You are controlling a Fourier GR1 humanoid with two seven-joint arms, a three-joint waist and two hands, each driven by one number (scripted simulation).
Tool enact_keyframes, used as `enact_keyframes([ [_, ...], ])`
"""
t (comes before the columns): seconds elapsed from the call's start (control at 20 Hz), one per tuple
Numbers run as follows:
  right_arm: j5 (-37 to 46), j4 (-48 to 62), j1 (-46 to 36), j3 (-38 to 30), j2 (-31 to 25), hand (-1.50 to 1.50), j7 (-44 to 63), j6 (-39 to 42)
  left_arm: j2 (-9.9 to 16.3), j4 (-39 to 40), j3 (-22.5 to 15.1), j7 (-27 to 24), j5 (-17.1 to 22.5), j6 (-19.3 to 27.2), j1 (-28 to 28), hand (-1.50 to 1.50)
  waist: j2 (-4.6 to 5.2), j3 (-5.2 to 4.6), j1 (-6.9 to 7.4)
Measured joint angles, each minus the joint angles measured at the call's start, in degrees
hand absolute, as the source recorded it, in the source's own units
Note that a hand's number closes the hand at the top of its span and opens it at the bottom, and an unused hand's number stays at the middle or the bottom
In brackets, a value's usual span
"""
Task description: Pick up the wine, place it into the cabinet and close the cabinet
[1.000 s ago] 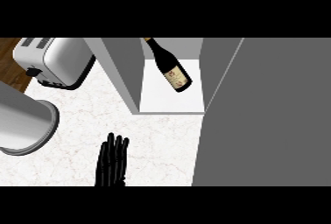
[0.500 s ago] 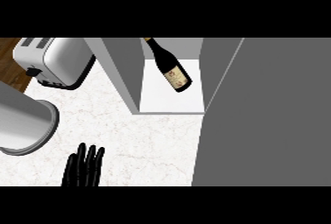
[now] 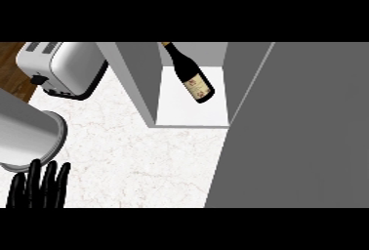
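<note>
From the head view we look down into the cabinet (image 3: 144,83), whose grey side wall rises on the left of a white shelf floor. Inside it lies the wine (image 3: 189,74), a dark bottle with a pale label, its neck toward the back of the compartment and its base toward the front, slanting across the white floor. Nothing else shows in that compartment. The cabinet door (image 3: 302,132) stands open, a broad grey panel filling the right side of the view and hiding whatever is behind it.

On the marbled counter (image 3: 151,161) to the left we see a silver toaster (image 3: 66,68) with its slots up, near the upper left corner, and below it a large grey cylindrical container (image 3: 25,132) cut off by the left edge; we cannot see into it.

Only one hand (image 3: 39,188) shows, a black one at the lower left, just below the grey container. Which arm it belongs to we cannot tell from this view. Its fingers (image 3: 51,178) point up, straight and slightly spread, holding nothing and resting clear of the bottle, well apart from the cabinet.

Compared with half a second ago, the hand has slid further left in the view; a second ago it was nearer the middle of the counter. The wine and the toaster lie as they did, but the door has begun to swing closed.
</note>
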Motion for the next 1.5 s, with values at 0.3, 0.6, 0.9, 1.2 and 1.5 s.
enact_keyframes([
  [0.3, 0.7, -0.2, -0.9, 9.5, 1.4, 1.5, 1.4, -0.6, 3.5, -1.9, 7.5, 0.0, 4.9, -4.8, 4.3, -1.5, -0.05, -0.02, -0.12],
  [0.6, 5.5, -0.2, -1.5, 17.6, 3.2, 1.5, 1.9, -6.2, 6.9, -1.2, 15.6, 0.3, 9.4, -11.1, 7.7, -1.5, -0.2, -0.06, -0.19],
  [0.9, 13.9, -0.9, -3.7, 22.8, 1.9, 1.5, 1.9, -15.4, 8.3, 1.1, 21.0, 0.6, 12.3, -16.6, 9.1, -1.5, -0.22, -0.1, -0.29],
  [1.2, 20.0, 0.4, -9.7, 26.0, 0.2, 1.5, 0.6, -22.8, 10.0, 1.6, 25.8, 2.2, 15.4, -21.3, 10.6, -1.5, -0.21, -0.12, 0.23],
  [1.5, 23.0, 1.3, -18.4, 28.1, -3.8, 1.5, 1.4, -30.7, 9.5, 1.6, 26.6, 4.1, 16.7, -23.4, 9.7, -1.5, 0.02, -0.15, 0.51],
])
